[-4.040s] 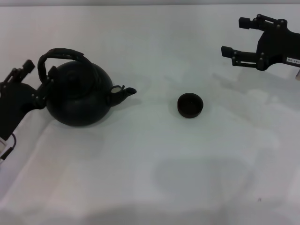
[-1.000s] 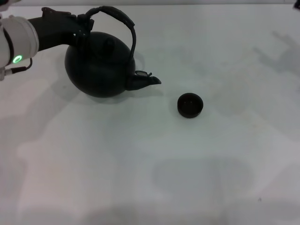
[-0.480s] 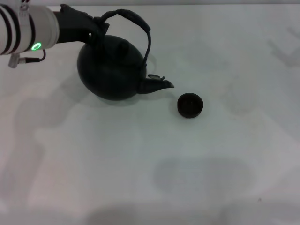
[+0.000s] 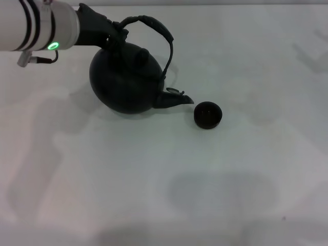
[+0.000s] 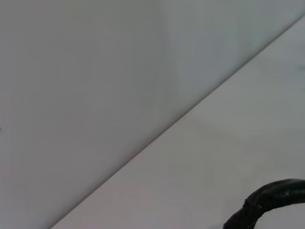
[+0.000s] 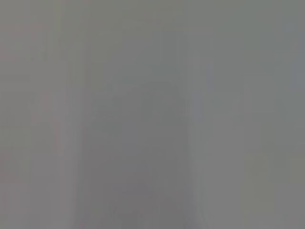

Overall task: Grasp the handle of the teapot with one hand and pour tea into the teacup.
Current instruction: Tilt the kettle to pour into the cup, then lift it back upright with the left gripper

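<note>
Left end effector (image 4: pixel 114 35) fingers masked by the handle (image 4: pixel 154 26), handle (image 5: pixel 267 202) cropped at the left wrist view's edge, right wrist view a featureless grey blur

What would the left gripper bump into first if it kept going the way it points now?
Probably nothing new: the left gripper already grips the handle of the teapot. Beyond lies the teacup, though depth is unclear.

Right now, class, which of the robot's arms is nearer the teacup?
Left. Its tool holds the teapot by the handle, with the spout just left of the teacup. The right arm is out of view.
</note>
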{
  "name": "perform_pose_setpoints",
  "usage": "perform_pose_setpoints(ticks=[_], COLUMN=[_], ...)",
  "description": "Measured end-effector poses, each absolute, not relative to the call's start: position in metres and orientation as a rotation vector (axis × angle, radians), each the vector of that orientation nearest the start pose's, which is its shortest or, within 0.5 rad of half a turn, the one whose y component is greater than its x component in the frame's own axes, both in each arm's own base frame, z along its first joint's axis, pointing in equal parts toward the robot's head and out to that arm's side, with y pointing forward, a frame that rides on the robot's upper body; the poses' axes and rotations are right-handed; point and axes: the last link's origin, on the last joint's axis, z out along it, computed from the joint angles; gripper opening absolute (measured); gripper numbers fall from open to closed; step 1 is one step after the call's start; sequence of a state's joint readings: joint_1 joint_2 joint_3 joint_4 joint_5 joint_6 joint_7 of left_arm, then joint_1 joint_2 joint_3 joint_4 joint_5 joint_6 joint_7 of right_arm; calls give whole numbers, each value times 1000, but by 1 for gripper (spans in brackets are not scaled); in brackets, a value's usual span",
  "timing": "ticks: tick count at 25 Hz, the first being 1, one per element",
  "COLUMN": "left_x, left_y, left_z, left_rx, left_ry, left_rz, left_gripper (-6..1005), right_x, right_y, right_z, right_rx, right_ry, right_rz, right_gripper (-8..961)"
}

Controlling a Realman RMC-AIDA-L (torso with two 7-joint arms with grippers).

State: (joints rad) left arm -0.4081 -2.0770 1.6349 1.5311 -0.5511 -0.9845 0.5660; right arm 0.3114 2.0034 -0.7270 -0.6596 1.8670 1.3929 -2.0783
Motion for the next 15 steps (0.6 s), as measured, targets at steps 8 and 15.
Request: perform_pose_setpoints(ticks=[8,15], left_x=[-140,-130], left_y=[372,373], left_z=[-8,-15], left_rx=[-2359,-2382], left_ry=[-494,-449], left_rz=[122,166], left_gripper=[130,130], right_x=[312,313], right_y=[329,328], right_z=[101,99], right_rx=[-1982,-1981], right_ry=[409,419], right_rz=[944,945], right_gripper=[860,860])
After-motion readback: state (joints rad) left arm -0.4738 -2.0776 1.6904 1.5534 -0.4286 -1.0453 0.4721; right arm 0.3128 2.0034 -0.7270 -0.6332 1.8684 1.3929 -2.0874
